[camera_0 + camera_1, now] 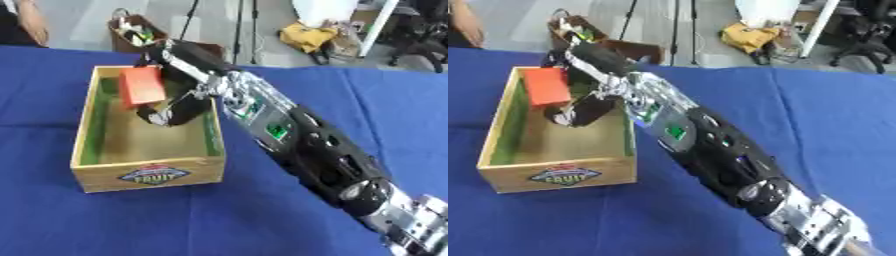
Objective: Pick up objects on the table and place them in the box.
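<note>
A wooden box (147, 174) with a "FRUIT" label on its front stands on the blue table. My right arm reaches in from the lower right and its hand (179, 107) hangs over the box's inside. The fingers curl down around a flat red-orange packet (143, 85), which is held tilted above the box's far left part. The box floor under the hand looks bare. My left hand shows in neither view.
Blue cloth (175, 220) covers the table all round the box. Past the far edge lie an open box (136, 31), stand legs and a yellow bundle (306, 36) on the floor. A person's arm (31, 20) shows at the top left.
</note>
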You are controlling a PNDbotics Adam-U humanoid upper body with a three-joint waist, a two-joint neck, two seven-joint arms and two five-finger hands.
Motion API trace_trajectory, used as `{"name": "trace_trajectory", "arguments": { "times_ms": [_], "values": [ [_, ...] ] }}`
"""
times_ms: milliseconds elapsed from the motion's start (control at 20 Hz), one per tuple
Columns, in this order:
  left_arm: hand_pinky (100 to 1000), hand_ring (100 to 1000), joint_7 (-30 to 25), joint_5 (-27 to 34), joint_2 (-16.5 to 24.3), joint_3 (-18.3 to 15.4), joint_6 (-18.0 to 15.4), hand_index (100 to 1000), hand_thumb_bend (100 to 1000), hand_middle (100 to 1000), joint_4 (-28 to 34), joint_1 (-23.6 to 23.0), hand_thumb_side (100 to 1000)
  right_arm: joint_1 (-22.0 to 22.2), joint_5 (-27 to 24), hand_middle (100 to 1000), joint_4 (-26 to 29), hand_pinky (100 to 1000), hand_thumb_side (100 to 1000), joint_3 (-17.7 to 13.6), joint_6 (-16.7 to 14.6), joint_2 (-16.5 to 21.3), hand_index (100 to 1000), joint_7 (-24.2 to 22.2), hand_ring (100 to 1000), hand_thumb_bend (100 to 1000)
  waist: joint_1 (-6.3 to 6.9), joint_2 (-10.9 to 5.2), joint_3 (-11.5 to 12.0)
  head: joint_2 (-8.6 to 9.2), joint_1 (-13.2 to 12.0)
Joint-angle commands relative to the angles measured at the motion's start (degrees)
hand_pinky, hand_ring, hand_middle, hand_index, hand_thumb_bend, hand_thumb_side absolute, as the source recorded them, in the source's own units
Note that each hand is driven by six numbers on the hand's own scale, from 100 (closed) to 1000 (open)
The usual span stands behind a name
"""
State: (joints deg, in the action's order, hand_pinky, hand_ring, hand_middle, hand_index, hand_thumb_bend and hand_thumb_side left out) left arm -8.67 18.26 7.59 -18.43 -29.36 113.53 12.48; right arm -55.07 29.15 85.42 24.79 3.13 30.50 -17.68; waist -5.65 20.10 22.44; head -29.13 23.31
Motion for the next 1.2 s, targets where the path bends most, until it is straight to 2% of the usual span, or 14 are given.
{"name": "trace_trajectory", "arguments": {
  "times_ms": [50, 200, 400, 450, 500, 550, 600, 650, 750, 850, 1000, 1200],
  "values": [
    [257, 372, -0.85, 0.93, 1.46, -0.05, 0.11, 645, 100, 384, 1.06, 0.53, 943, -0.52, 2.67, 178, 0.15, 610, 199, 0.14, -1.57, 0.23, 200, -3.49, 612, 100, 0.34, -1.20, 0.11, 0.61, -0.07],
    [257, 372, -1.18, 1.14, 1.41, -0.13, 0.34, 645, 100, 384, 1.06, 0.55, 942, -0.28, 4.27, 261, -0.84, 628, 198, 0.12, -2.79, -0.03, 305, -6.24, 665, 100, 0.28, -1.23, 0.12, 0.39, -0.03],
    [257, 372, -1.43, 1.14, 1.24, -0.27, 0.57, 646, 100, 384, 1.06, 0.50, 942, 0.23, 6.18, 464, -1.55, 681, 182, 0.23, -4.83, -0.17, 576, -11.34, 755, 100, 0.21, -1.18, 0.11, -0.41, 0.05],
    [257, 372, -1.50, 1.11, 1.20, -0.28, 0.63, 646, 100, 384, 1.06, 0.52, 942, 0.32, 6.41, 485, -1.61, 689, 261, 0.13, -5.45, -0.25, 611, -12.80, 766, 100, 0.20, -1.17, 0.12, -0.59, 0.01],
    [256, 372, -1.57, 1.09, 1.18, -0.27, 0.67, 646, 100, 384, 1.06, 0.53, 942, 0.35, 6.53, 550, -1.53, 717, 582, -0.09, -6.04, -0.33, 704, -13.82, 800, 100, 0.20, -1.16, 0.13, -0.76, -0.05],
    [256, 372, -1.68, 1.07, 1.15, -0.24, 0.72, 646, 100, 384, 1.06, 0.53, 941, 0.36, 6.42, 575, -1.28, 726, 686, -0.34, -6.74, -0.37, 735, -14.38, 813, 100, 0.21, -1.16, 0.16, -1.01, -0.17],
    [256, 371, -1.77, 1.05, 1.13, -0.22, 0.76, 646, 100, 384, 1.06, 0.51, 941, 0.38, 6.24, 626, -1.03, 743, 843, -0.57, -7.37, -0.35, 784, -14.65, 838, 100, 0.22, -1.17, 0.19, -1.22, -0.31],
    [256, 371, -1.86, 1.04, 1.08, -0.21, 0.81, 646, 100, 384, 1.06, 0.48, 941, 0.38, 5.94, 685, -0.64, 757, 972, -0.82, -8.06, -0.31, 825, -14.69, 864, 146, 0.25, -1.18, 0.18, -1.44, -0.56],
    [256, 371, -2.00, 1.04, 1.01, -0.21, 0.91, 646, 100, 384, 1.06, 0.39, 941, 0.35, 5.58, 758, 0.20, 772, 1000, -1.60, -8.86, -0.06, 894, -14.00, 894, 348, 0.33, -1.22, 0.12, -1.72, -1.29],
    [257, 371, -2.07, 1.07, 0.98, -0.23, 0.95, 646, 100, 384, 1.06, 0.32, 941, 0.30, 6.02, 772, 0.99, 780, 1000, -2.48, -8.87, 0.33, 921, -12.21, 904, 492, 0.43, -1.30, 0.05, -1.87, -2.18],
    [256, 371, -2.17, 1.15, 1.02, -0.20, 0.98, 646, 100, 384, 1.06, 0.14, 940, 0.31, 5.29, 768, 2.17, 785, 1000, -4.04, -7.71, 1.00, 932, -7.70, 905, 469, 0.63, -1.51, -0.15, -1.78, -3.66],
    [255, 371, -2.36, 1.06, 0.99, -0.11, 1.28, 646, 100, 384, 1.06, -0.22, 940, -0.08, 1.49, 730, 5.24, 778, 1000, -7.20, -4.98, 2.71, 898, 0.65, 888, 418, 0.92, -1.89, -0.49, -1.74, -4.68]
  ]
}}
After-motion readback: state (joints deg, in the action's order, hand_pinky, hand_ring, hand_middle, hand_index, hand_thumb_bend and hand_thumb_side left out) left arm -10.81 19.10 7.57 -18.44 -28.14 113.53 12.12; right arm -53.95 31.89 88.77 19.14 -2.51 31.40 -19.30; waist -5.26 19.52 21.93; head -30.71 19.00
